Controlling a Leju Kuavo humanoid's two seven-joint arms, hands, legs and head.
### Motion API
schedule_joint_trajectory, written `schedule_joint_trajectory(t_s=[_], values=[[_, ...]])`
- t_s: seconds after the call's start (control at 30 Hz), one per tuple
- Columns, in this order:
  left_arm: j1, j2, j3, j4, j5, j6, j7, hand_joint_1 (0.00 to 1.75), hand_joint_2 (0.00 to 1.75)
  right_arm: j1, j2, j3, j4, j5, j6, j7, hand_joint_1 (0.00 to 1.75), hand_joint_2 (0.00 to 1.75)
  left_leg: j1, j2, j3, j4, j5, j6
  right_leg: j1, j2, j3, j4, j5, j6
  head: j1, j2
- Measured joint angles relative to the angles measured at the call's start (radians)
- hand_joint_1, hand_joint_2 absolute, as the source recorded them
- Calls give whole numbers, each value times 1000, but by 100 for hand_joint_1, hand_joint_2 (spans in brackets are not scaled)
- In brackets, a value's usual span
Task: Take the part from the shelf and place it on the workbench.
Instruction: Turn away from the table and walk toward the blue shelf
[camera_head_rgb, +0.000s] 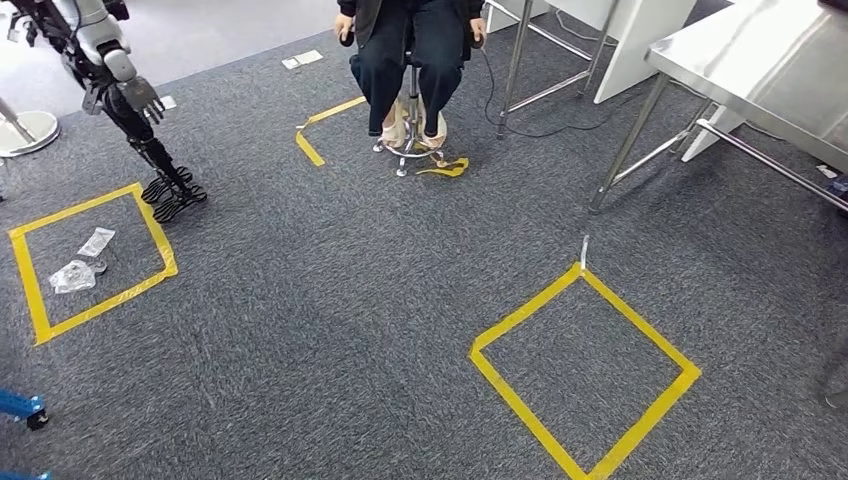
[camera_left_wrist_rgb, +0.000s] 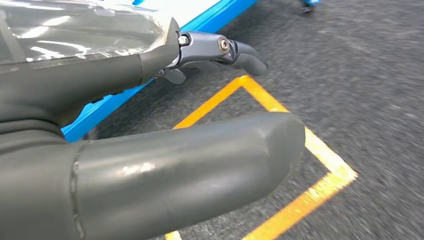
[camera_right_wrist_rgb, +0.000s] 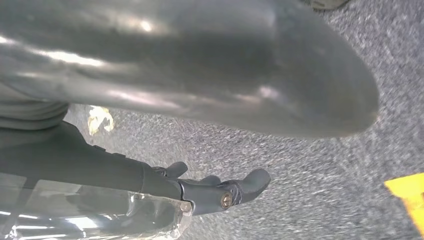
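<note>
Left hand (camera_left_wrist_rgb: 150, 125) and right hand (camera_right_wrist_rgb: 190, 150) are open and empty — workbench (camera_head_rgb: 760, 60) lies ahead-right, nearer the right arm.

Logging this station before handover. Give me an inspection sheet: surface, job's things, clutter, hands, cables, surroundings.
Surface: steel workbench ahead on the right, standing on grey carpet.
Job's things: clear plastic wrap lies along the arms in both wrist views; no part is in either hand.
Clutter: plastic bags inside the left tape square.
Hands: left hand and right hand have fingers extended; both are empty.
Cables: black cable on the floor by the table legs.
Surroundings: seated person, second robot, yellow tape square.
</note>
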Motion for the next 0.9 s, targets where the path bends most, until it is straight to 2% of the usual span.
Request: schedule_joint_trajectory(t_s=[0.07, 0.13, 0.17, 0.2, 0.27, 0.3, 0.33, 0.37, 0.4, 0.43, 0.47, 0.5, 0.53, 0.57, 0.6, 0.63, 0.67, 0.7, 0.73, 0.8, 0.83, 0.87, 0.9], values=[[-1, 0, 0, 0, 1, 0, 0, 0, 0, 3, 1, 0, 0, 0, 0, 0, 0, 0, 1, -21, -8, -2, 8, 12, -4, 56, -54, 117, -60, -4, 2, 0], [-1, 0, 1, 0, 0, 0, 0, 0, 0, 6, 2, 0, 0, 0, 0, 1, 0, 0, -1, -46, -16, -2, 13, 18, -4, 73, -112, 245, -107, -4, 2, 0], [-1, 1, 1, 1, 0, 0, 0, 0, 0, 7, 2, 0, 0, 0, 0, 1, 0, 0, -2, -59, -18, -2, 15, 18, -3, 75, -121, 265, -108, 1, 2, 0], [0, 1, 1, 1, 0, 0, 0, 0, 0, 7, 2, 0, 0, 1, 0, 1, 0, 0, -3, -73, -20, -2, 18, 17, -4, 77, -109, 241, -93, 8, 1, 0], [1, 2, 1, 3, 0, 0, 1, 0, 0, 6, 2, 0, 0, 3, 0, 1, 0, 0, -3, -97, -20, -2, 23, 11, -5, 97, -38, 95, -35, 18, 2, 0], [1, 2, 1, 4, 1, -1, 1, 0, 0, 5, 2, 0, 0, 5, 0, 0, 0, 0, -4, -107, -20, -1, 25, 7, -3, 110, -5, 26, -11, 16, 2, 0], [1, 2, 1, 4, 1, -2, 1, 0, 0, 5, 2, 0, 0, 6, 0, 0, 0, 0, -5, -115, -21, -1, 28, 2, -2, 119, 15, -19, 4, 11, 1, 0], [1, 2, 1, 5, 1, -3, 1, 0, 0, 3, 2, 1, 0, 8, 0, 0, 0, 0, -6, -121, -22, -2, 31, -3, 2, 124, 22, -38, 9, 3, 1, 0], [2, 3, 1, 5, 1, -5, 1, 0, 0, 2, 2, 1, 0, 9, 0, 0, 0, 0, -7, -126, -23, -4, 35, -9, 7, 118, 21, -37, 12, -4, 0, 0], [3, 4, 2, 6, 2, -7, 1, 0, 0, 1, 2, 1, 0, 9, 0, 0, 0, 0, -5, -130, -25, -5, 37, -15, 5, 110, 20, -39, 17, -13, 0, 0], [4, 5, 2, 6, 3, -10, 1, 0, 0, 0, 2, 2, 0, 9, 0, 0, 0, 0, -5, -123, -29, 1, 33, -20, 2, 102, 21, -42, 22, -21, -1, 0], [5, 6, 2, 7, 4, -12, 1, 0, 0, 0, 2, 2, 0, 10, 0, 0, 0, 0, -4, -105, -40, 20, 17, -24, -1, 92, 22, -45, 27, -31, -2, 0], [5, 7, 2, 7, 5, -14, 1, 0, 0, 1, 2, 3, 0, 10, 1, 0, 0, 0, -4, -82, -58, 59, -11, -27, -5, 82, 22, -48, 32, -39, -4, 0], [5, 8, 2, 7, 5, -15, 1, 0, 0, 3, 2, 4, 0, 11, 2, 0, 0, 0, -4, -58, -84, 117, -48, -29, -3, 72, 22, -48, 34, -44, -6, 0], [5, 8, 2, 8, 5, -15, 1, 0, 0, 5, 2, 5, 0, 11, 2, 0, 0, 0, -3, -43, -113, 186, -86, -32, -2, 61, 18, -48, 35, -47, -7, 0], [5, 9, 2, 8, 6, -17, 1, 0, 0, 7, 2, 6, 0, 11, 3, 0, 0, 0, -1, -36, -138, 246, -111, -36, 0, 49, 15, -47, 36, -48, -7, 0], [6, 9, 2, 8, 6, -20, 1, 0, 0, 9, 1, 6, 0, 11, 3, 0, 0, 0, 1, -32, -149, 279, -119, -38, 1, 37, 12, -47, 36, -48, -7, 0], [7, 10, 2, 9, 6, -22, 1, 0, 0, 9, 1, 6, 0, 11, 3, 0, 0, 0, 4, -27, -140, 273, -110, -40, 1, 27, 10, -47, 35, -48, -7, 0], [7, 12, 2, 9, 6, -24, 1, 0, 0, 8, 1, 7, 0, 11, 3, 0, 0, 0, 6, -20, -110, 226, -85, -42, 1, 18, 10, -46, 34, -47, -7, 0], [7, 16, 2, 9, 5, -26, 1, 0, 0, 6, 2, 7, 0, 10, 3, 0, 0, 0, 7, 9, -26, 86, -35, -41, 4, 5, 14, -43, 29, -40, -8, 0], [7, 17, 2, 9, 5, -27, 0, 0, 0, 6, 2, 7, 0, 10, 3, -1, 0, 0, 5, 19, 3, 36, -22, -37, 7, -1, 17, -40, 26, -34, -7, 0], [6, 18, 2, 9, 5, -28, 0, 0, 0, 5, 1, 7, 0, 10, 3, -2, 0, 0, 2, 24, 16, 11, -18, -32, 10, -6, 19, -38, 24, -29, -7, 0], [6, 20, 2, 10, 5, -30, 0, 0, 0, 5, 1, 7, 0, 10, 3, -3, 0, 0, -3, 20, 16, 6, -19, -26, 12, -12, 19, -38, 24, -24, -6, 0]])
